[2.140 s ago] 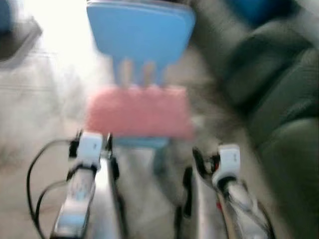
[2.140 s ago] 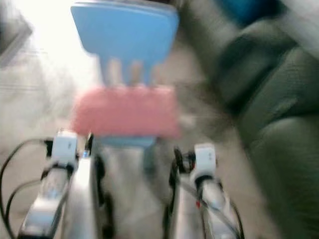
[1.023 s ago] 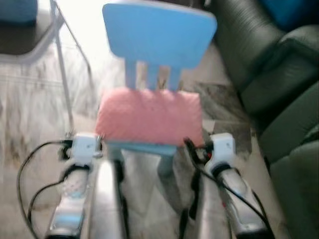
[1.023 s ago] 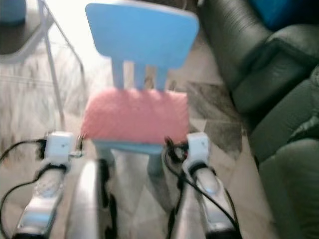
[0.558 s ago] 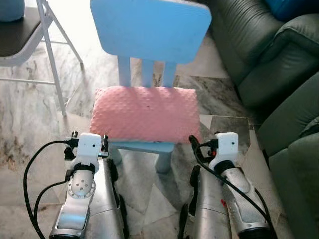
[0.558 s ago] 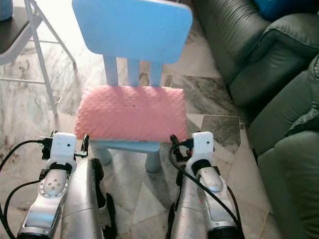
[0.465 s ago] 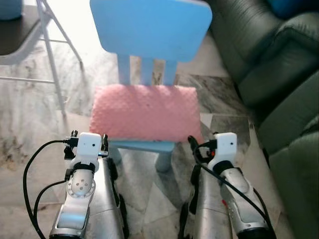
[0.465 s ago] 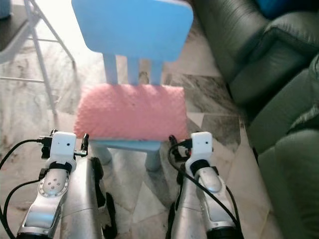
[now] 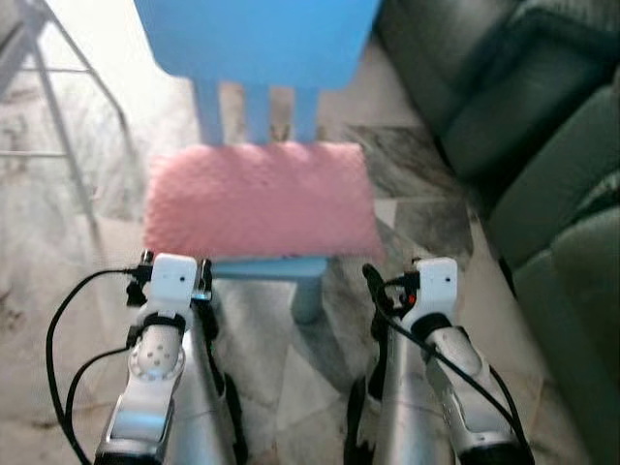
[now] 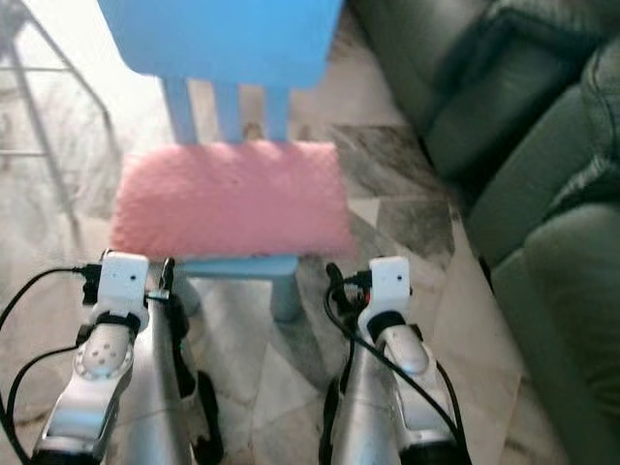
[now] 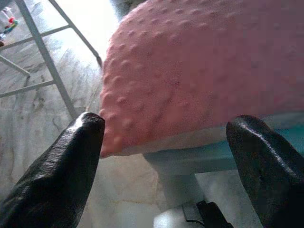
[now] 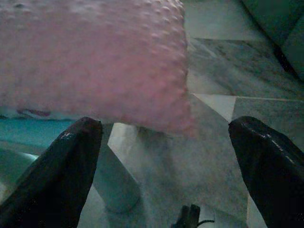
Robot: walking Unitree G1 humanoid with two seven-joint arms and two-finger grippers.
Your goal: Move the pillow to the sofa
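Observation:
A pink dimpled pillow (image 9: 257, 199) lies flat on the seat of a small blue chair (image 9: 257, 39). The dark green sofa (image 9: 552, 165) stands to the right of the chair. Both silver arms reach forward, just short of the seat's front edge. My left gripper (image 11: 168, 126) is open, its fingers spread before the pillow's left front corner (image 11: 190, 71). My right gripper (image 12: 167, 126) is open as well, facing the pillow's right front corner (image 12: 109, 61) from slightly below. Neither touches the pillow.
Thin metal legs of a folding chair (image 9: 58, 87) stand at the far left. Marble floor (image 9: 281, 378) lies under the arms. The blue chair's leg (image 12: 116, 190) is close under the right gripper. The sofa's seat cushions (image 10: 572, 291) run along the right edge.
The view has closed in on the chair, which now sits higher and more to the left. The pillow lies as before; both arms keep their pose, fingers open.

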